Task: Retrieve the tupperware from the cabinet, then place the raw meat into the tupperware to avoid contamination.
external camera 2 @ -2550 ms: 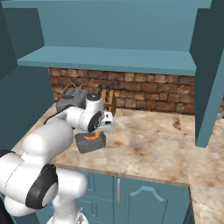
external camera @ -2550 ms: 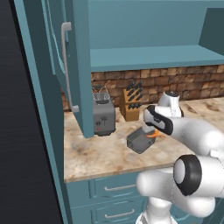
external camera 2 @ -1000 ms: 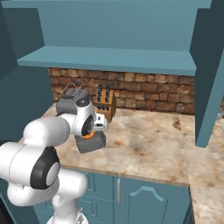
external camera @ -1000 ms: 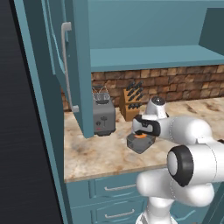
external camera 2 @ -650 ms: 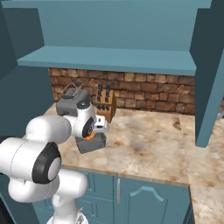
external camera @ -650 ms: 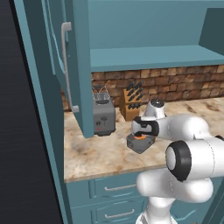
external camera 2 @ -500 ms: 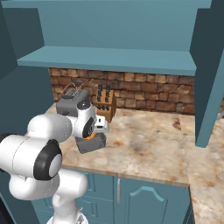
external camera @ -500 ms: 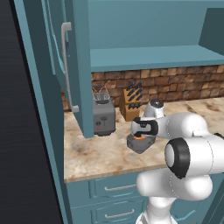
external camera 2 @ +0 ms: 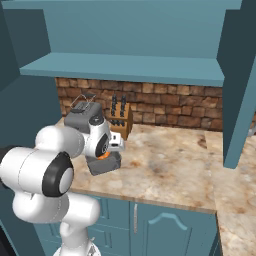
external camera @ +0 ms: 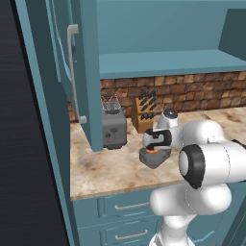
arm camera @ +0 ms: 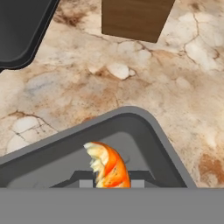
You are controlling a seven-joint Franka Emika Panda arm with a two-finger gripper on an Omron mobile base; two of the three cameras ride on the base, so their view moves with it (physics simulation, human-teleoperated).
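Note:
The grey tupperware (external camera: 154, 158) (external camera 2: 103, 164) stands on the marble counter in front of the knife block. My gripper (external camera: 153, 147) (external camera 2: 106, 152) hangs low over it, reaching into the tub. In the hand view the orange raw meat (arm camera: 107, 167) sits between my fingertips, with the gripper (arm camera: 111, 183) shut on it, inside the tub's rim (arm camera: 146, 124). A sliver of orange raw meat (external camera: 153, 150) (external camera 2: 103, 156) shows at the tub's top in both base views. The teal cabinet (external camera: 82, 72) has its door swung open at the left, above an empty shelf (external camera 2: 125, 67).
A grey toaster (external camera: 114, 129) (external camera 2: 82, 118) (arm camera: 19, 30) stands just left of the tub, and a wooden knife block (external camera: 144, 118) (external camera 2: 120, 120) (arm camera: 135, 17) is against the brick wall behind it. Counter (external camera 2: 170, 165) stretches to the right. Drawers (external camera: 125, 206) lie below the counter edge.
My gripper has carried the raw meat left and down, from over the tupperware's rim to inside it. The tub has stayed put.

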